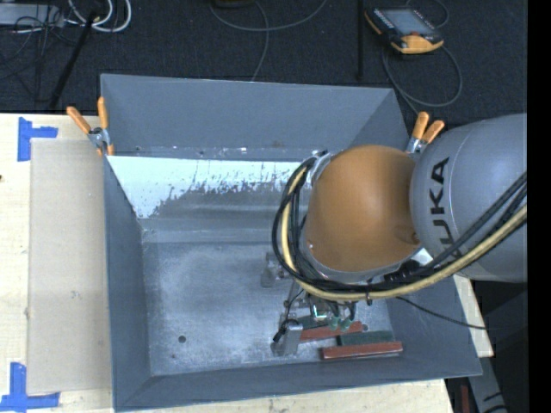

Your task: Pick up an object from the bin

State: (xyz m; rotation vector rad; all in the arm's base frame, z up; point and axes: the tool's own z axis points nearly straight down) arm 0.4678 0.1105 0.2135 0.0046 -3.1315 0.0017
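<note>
Reddish-brown flat bar [363,348], one of it, edged green on its far side, lies on the bin [207,127] floor at the near right. The gripper [293,329] hangs just left of it, under the orange cover [362,209]; whether it is wide or narrow I cannot tell. Small green and red bits [341,323] lie beside it, too hidden to count. The grey arm [486,188] reads "UKA".

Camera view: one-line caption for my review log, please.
The gripper hangs low in the near-right corner of the grey bin, beside a flat reddish-brown bar and a small green piece.
</note>
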